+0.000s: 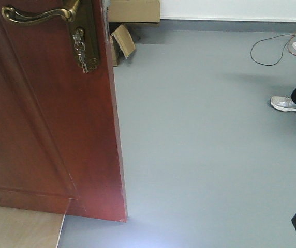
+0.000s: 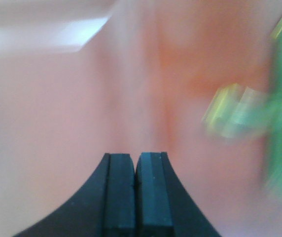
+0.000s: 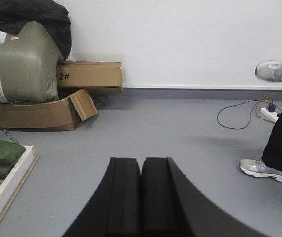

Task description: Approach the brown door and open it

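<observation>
1. The left gripper (image 2: 136, 195) is closed, its two black pads pressed flat together with nothing between them.
2. Directly ahead of the left gripper and very close, a blurred reddish-pink surface fills the left wrist view; it matches the colour of the brown door (image 1: 44, 129), though the blur keeps me from telling whether the pads touch it.
3. Ahead and to the right of the left gripper sits a smeared yellow-green shape (image 2: 239, 116), too blurred to name.
4. In the front view the brown door takes up the left side, its free edge running down to the grey floor (image 1: 205, 155).
5. The door's curved brass lever handle (image 1: 37, 14) sits at the top left, with the lock plate (image 1: 86, 36) just under it and small keys (image 1: 80, 51) hanging from the lock.
6. The right gripper (image 3: 141, 197) is also closed and empty, fingers meeting along a thin seam, hovering over bare floor.
7. Far ahead and left of the right gripper, cardboard boxes (image 3: 89, 75) lie against the white wall, beside a green wrapped bale (image 3: 20, 61) with a dark garment on top.
8. Ahead and right of the right gripper stands a person's leg with a grey sneaker (image 3: 266, 169), and beyond it a power strip (image 3: 270, 113) with a looping cable.
</observation>
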